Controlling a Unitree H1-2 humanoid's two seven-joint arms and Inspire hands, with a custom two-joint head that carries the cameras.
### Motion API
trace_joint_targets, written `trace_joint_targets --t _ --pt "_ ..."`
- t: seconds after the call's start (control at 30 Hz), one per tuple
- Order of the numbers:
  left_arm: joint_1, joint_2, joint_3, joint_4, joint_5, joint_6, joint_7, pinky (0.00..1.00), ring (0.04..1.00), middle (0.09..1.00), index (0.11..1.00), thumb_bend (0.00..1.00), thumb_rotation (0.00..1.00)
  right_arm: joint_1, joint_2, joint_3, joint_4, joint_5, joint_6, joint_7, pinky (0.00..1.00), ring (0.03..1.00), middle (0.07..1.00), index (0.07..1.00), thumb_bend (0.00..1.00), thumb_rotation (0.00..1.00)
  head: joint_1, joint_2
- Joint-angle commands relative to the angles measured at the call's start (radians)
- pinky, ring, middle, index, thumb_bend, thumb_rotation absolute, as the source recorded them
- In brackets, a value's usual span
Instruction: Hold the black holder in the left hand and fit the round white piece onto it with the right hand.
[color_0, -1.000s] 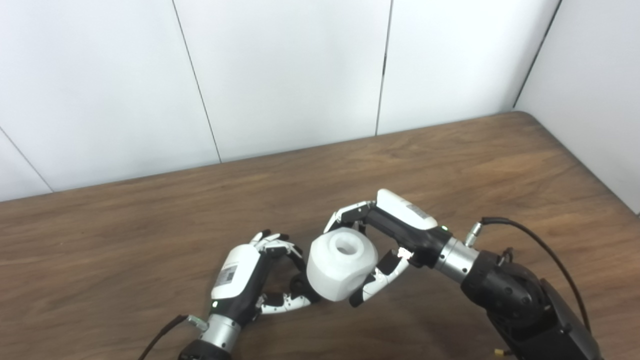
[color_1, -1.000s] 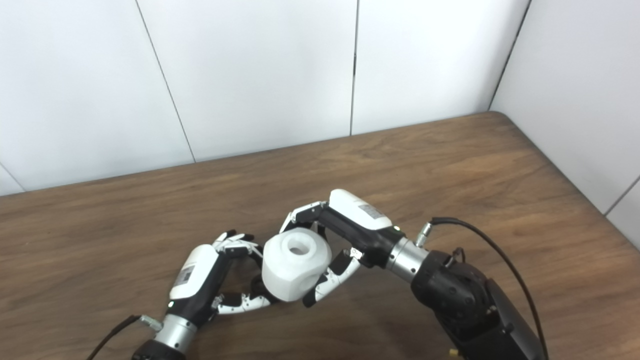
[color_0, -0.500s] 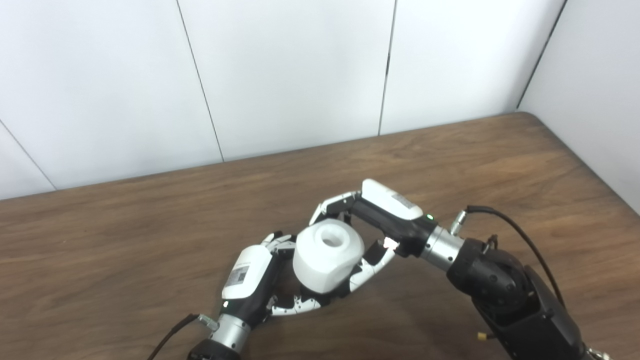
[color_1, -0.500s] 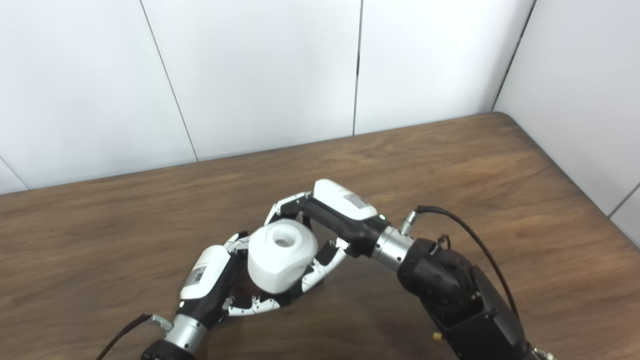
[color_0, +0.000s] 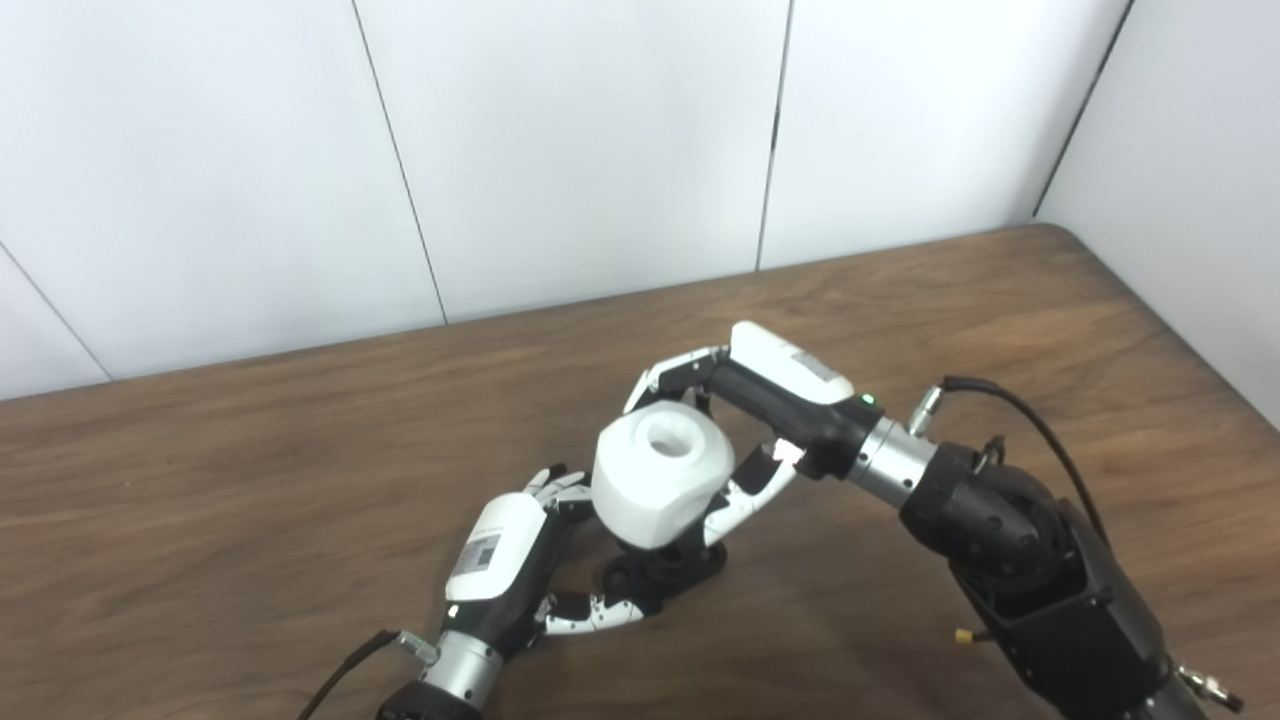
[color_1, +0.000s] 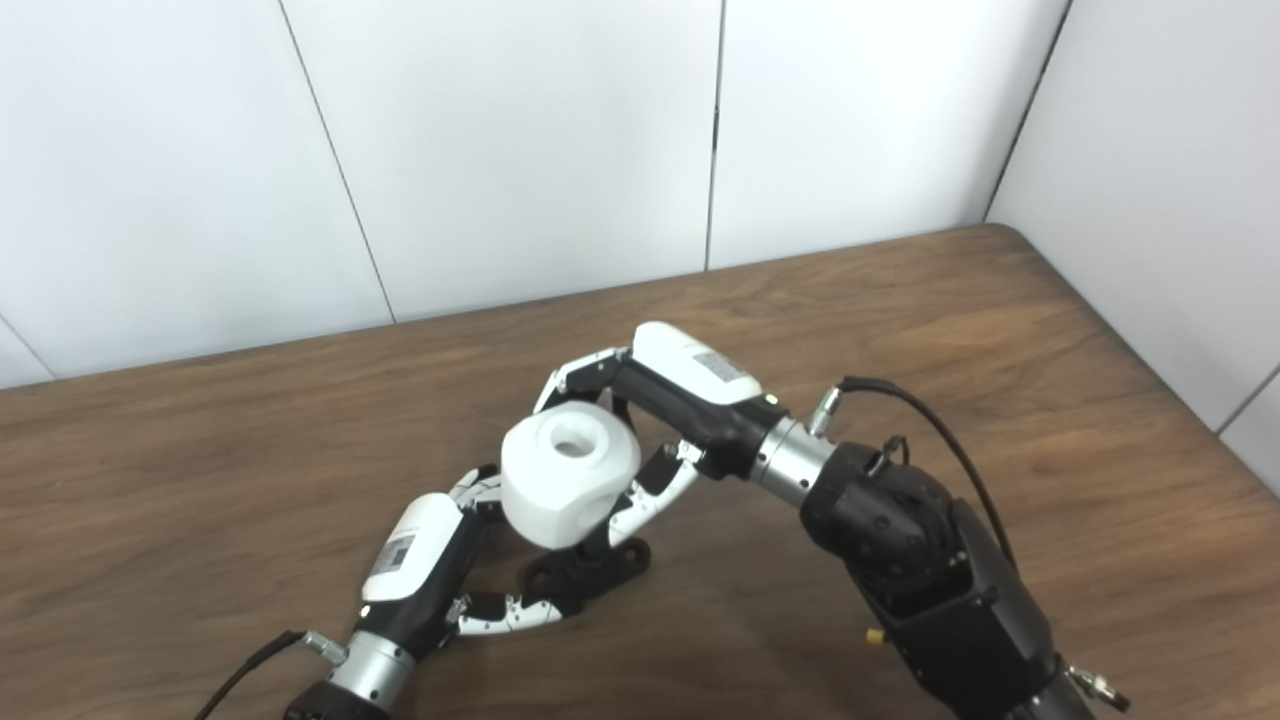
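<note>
A: Gripping the white piece (color_0: 660, 482) from both sides, the right hand (color_0: 745, 420) has fingers behind it and thumb in front, bore facing up, directly over the holder (color_0: 665, 572).

B: And the left hand (color_0: 520, 565)?

A: Curled around the holder on the surface (color_0: 250, 500); how firmly, I cannot tell.

B: How will the piece handle?

A: Probably light, rigid, smooth plastic, so slippery. Hold its flat facets, not the rounded edges.
</note>
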Motion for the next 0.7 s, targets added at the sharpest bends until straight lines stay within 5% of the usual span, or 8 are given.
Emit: trace_joint_targets --t 0.0,0.67 --pt "0.051 -0.02 -0.014 0.021 -0.023 -0.017 0.016 0.96 0.861 0.699 0.483 0.52 0.06 -0.047 -0.025 -0.019 -0.039 -0.001 -0.012 -0.009 0.28 0.342 0.436 0.536 0.52 0.0 -0.004 0.001" --pt "0.055 -0.012 -0.004 -0.002 -0.03 -0.012 0.008 0.95 0.857 0.7 0.483 0.52 0.06 0.003 -0.068 -0.016 -0.039 -0.003 -0.048 -0.012 0.29 0.36 0.446 0.528 0.52 0.0 -0.011 0.016"
